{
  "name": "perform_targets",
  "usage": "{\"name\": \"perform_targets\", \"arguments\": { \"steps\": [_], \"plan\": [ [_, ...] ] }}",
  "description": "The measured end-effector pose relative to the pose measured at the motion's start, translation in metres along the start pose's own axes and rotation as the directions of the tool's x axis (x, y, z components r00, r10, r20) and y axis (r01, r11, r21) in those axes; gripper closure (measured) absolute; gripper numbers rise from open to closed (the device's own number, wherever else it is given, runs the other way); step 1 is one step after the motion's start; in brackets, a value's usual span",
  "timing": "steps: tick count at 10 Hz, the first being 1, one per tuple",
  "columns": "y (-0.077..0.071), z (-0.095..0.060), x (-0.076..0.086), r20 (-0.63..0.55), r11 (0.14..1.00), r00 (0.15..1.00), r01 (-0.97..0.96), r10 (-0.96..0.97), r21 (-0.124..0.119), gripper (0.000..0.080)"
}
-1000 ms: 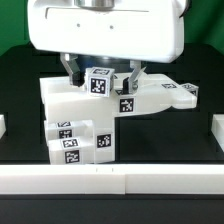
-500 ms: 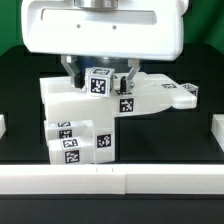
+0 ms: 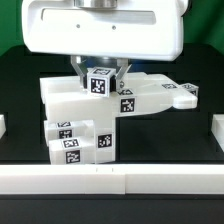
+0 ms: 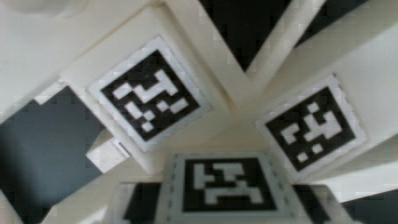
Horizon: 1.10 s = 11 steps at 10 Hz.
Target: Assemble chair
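Note:
The chair is a chunky white tagged assembly on the black table, with a slab reaching toward the exterior view's right and stepped blocks at its front. A small tagged cube sits on top of it. My gripper hangs straight above, and its fingers press against the cube's two sides. In the wrist view the cube's tag lies between dark pads, with the X-braced frame's tags beyond it.
A white rail runs along the table's front edge. Short white blocks stand at the exterior view's left edge and right edge. The big white gripper body hides what lies behind the chair.
The fingers have drawn inward from a wide spread until they meet the small cube's sides. The arm and the chair parts have stayed in place.

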<state>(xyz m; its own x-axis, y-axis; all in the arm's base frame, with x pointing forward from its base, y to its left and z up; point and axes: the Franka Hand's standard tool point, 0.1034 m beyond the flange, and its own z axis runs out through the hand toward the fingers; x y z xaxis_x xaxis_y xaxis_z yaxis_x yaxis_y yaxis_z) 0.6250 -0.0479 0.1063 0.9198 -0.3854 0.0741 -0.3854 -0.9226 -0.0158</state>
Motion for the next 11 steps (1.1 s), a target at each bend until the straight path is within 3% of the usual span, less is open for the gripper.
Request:
{"name": "perform_targets", "arguments": {
  "steps": [5,11],
  "plan": [
    [-0.0005,0.0001,-0.0002,0.001,0.951,0.951,-0.310,0.310,0.001,0.0531],
    [-0.0039,0.0008,-0.0012,0.023,0.719,0.719,-0.695,0.694,0.024,0.0530]
  ]
}}
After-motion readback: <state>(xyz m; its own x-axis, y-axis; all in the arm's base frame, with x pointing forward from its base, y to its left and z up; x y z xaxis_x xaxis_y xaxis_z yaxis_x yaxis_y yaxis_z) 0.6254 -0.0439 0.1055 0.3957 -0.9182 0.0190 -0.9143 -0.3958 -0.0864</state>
